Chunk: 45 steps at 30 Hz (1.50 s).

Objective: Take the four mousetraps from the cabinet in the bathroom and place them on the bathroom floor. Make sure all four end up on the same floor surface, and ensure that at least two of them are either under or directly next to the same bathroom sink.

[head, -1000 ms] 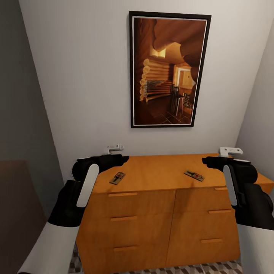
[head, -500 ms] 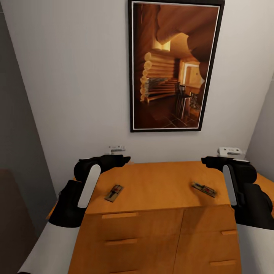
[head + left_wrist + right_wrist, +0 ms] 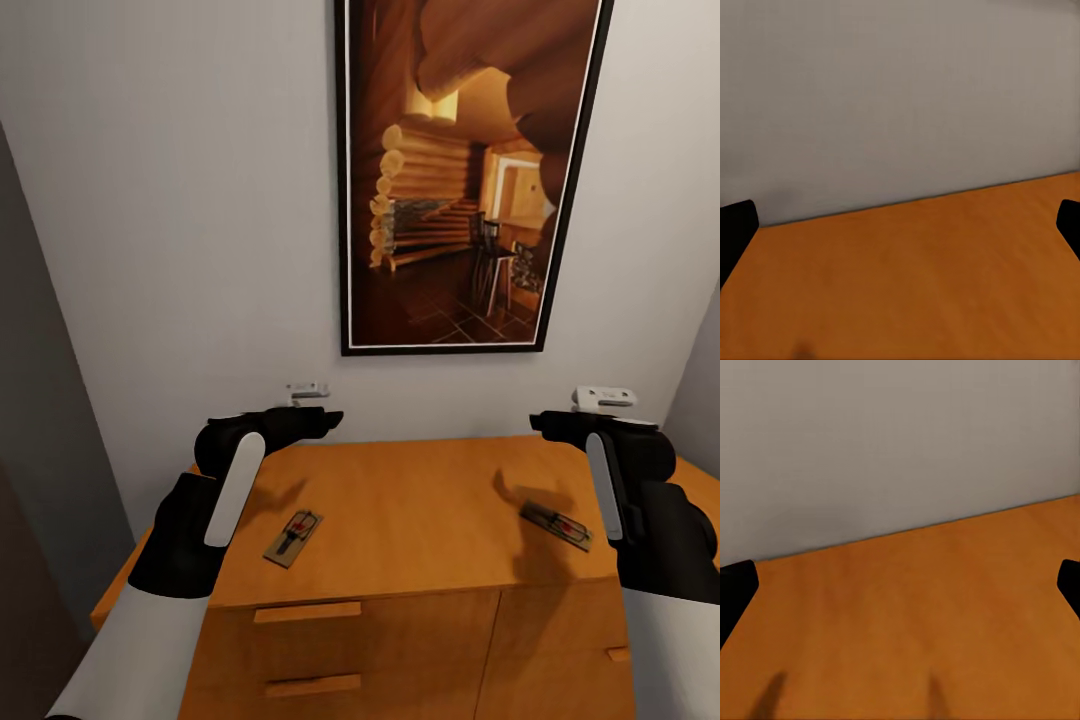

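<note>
Two mousetraps (image 3: 294,537) (image 3: 556,525) atop cabinet (image 3: 420,500), drawers shut, both end effectors (image 3: 306,390) (image 3: 604,396) spread apart

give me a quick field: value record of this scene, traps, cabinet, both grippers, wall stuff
mousetraps in view: two, both flat on the cabinet top
left mousetrap: near the front edge, by the left arm
right mousetrap: near the right arm
cabinet: orange-brown, drawers shut in the head view
left gripper: open, empty, above the cabinet top
right gripper: open, empty, above the cabinet top
painting: framed, on the wall behind the cabinet
task progress: no trap grasped yet
</note>
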Motion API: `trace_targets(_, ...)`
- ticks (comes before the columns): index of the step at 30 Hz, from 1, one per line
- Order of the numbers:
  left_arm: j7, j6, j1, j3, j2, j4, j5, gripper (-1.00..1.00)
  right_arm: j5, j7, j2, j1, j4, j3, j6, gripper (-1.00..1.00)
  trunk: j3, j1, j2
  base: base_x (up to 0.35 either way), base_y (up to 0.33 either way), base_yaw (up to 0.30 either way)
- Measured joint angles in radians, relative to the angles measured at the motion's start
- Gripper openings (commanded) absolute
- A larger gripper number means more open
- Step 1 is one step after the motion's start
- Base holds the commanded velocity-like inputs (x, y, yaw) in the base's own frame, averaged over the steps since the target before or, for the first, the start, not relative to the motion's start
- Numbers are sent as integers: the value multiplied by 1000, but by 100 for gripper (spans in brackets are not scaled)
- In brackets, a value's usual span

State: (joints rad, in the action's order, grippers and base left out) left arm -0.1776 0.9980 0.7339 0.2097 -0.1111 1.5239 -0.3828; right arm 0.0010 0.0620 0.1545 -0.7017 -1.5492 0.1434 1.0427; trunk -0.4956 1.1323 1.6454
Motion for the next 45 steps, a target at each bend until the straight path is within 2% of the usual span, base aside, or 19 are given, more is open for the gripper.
trace_targets(15,-4,-1,0,-1,-1,0,0,100,0,0,0,0,2,6,0,100,3,0,0,10,0,103)
trace_targets(29,-3,0,0,-2,-1,0,1,100,0,-1,1,0,1,7,0,100,4,0,0,1,-6,21)
trace_targets(45,-3,0,0,-3,0,0,1,100,-1,-2,1,0,1,8,0,100,4,0,0,0,-206,1)
